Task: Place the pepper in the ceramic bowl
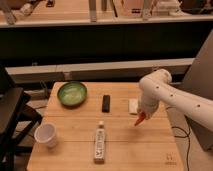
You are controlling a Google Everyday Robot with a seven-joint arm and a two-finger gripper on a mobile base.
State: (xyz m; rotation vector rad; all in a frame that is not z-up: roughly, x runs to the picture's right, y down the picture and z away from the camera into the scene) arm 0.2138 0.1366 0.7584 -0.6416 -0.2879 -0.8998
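The pepper [139, 120] is small, orange-red and tapered. It sticks out, tip down to the left, from the end of my white arm at the right side of the wooden table [75, 125]. My gripper [142, 115] is shut on the pepper and holds it well above the tabletop. The ceramic bowl [72, 93] is round, glossy green and paler inside. It stands at the back left of the table, well to the left of the gripper.
A black remote [106, 103] lies between the bowl and the gripper. A small white object [133, 105] lies just left of the arm. A white paper cup [45, 135] stands at the front left. A bottle [100, 142] lies on its side at the front middle.
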